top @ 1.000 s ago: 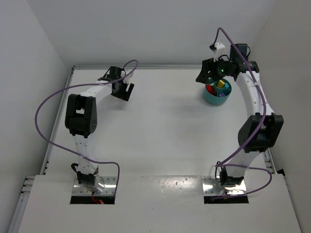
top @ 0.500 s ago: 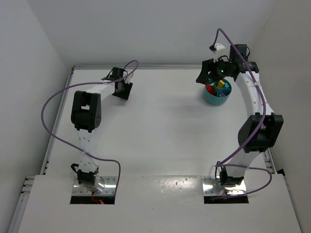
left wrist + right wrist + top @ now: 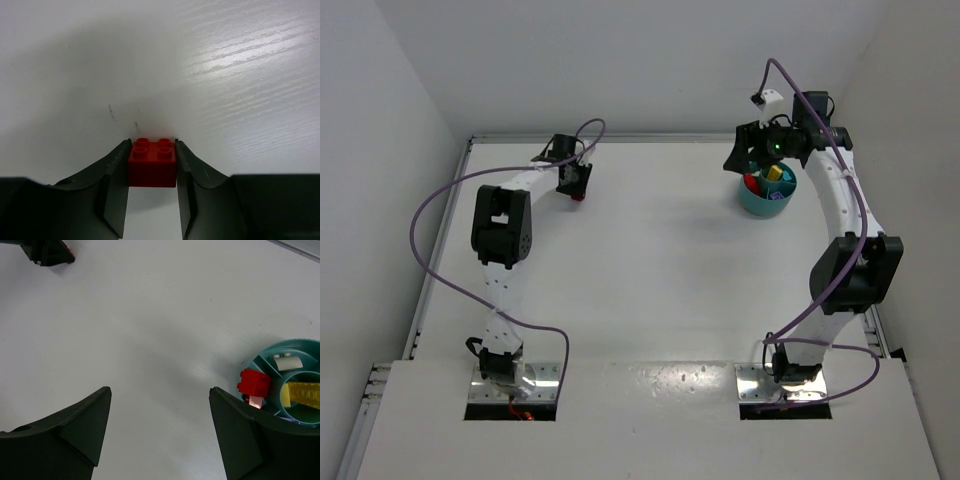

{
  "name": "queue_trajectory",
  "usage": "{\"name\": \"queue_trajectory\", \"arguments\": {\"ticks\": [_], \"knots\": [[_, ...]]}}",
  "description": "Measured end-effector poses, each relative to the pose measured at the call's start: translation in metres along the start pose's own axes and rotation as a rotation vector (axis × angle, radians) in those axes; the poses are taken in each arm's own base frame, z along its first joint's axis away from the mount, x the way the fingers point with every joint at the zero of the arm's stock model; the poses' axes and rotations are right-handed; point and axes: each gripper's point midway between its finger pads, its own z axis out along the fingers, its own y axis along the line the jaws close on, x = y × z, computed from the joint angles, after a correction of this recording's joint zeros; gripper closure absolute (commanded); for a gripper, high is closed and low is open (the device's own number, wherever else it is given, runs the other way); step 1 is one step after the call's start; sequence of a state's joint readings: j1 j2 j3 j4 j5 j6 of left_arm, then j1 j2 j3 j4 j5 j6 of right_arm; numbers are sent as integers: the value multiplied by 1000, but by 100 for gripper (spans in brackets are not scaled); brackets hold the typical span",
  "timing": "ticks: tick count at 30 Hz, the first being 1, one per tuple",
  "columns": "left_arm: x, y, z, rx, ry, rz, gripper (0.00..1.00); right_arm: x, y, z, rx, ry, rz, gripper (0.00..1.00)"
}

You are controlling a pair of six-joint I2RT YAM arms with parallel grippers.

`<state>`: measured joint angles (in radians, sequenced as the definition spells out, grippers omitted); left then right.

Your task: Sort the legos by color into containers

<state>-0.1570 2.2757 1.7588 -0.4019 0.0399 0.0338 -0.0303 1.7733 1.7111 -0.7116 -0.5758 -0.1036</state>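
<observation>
Left wrist shows my left gripper [image 3: 151, 150] pinching a red lego [image 3: 151, 167] on the table [image 3: 225, 75]. My right gripper [image 3: 160, 392] gapes wide near the teal tub [image 3: 257, 358].

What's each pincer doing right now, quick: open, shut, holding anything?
Left pincer: closed on a red lego.
Right pincer: open, holding nothing, next to the teal tub.
</observation>
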Motion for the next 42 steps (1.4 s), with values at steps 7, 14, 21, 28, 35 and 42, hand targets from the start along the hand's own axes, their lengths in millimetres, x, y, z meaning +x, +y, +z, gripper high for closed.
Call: {"name": "queue_trajectory", "arguments": {"ticks": [7, 14, 21, 28, 35, 42], "knots": [[8, -1, -6, 2, 11, -1, 72, 0, 1, 0, -5, -1, -1, 21], [13, -52, -65, 345, -35, -65, 75, 24, 29, 2, -143, 8, 12, 21], [-15, -130, -198, 921, -167, -194, 81, 90, 116, -14, -392, -2, -16, 24], [10, -176, -255, 1296, 31, -334, 93, 76, 181, -21, -480, -203, -210, 26], [8, -181, -277, 1385, 134, -423, 99, 78, 231, 2, -491, -334, -329, 30], [10, -182, -286, 1389, 186, -491, 100, 61, 274, 22, -503, -457, -437, 39]]}}
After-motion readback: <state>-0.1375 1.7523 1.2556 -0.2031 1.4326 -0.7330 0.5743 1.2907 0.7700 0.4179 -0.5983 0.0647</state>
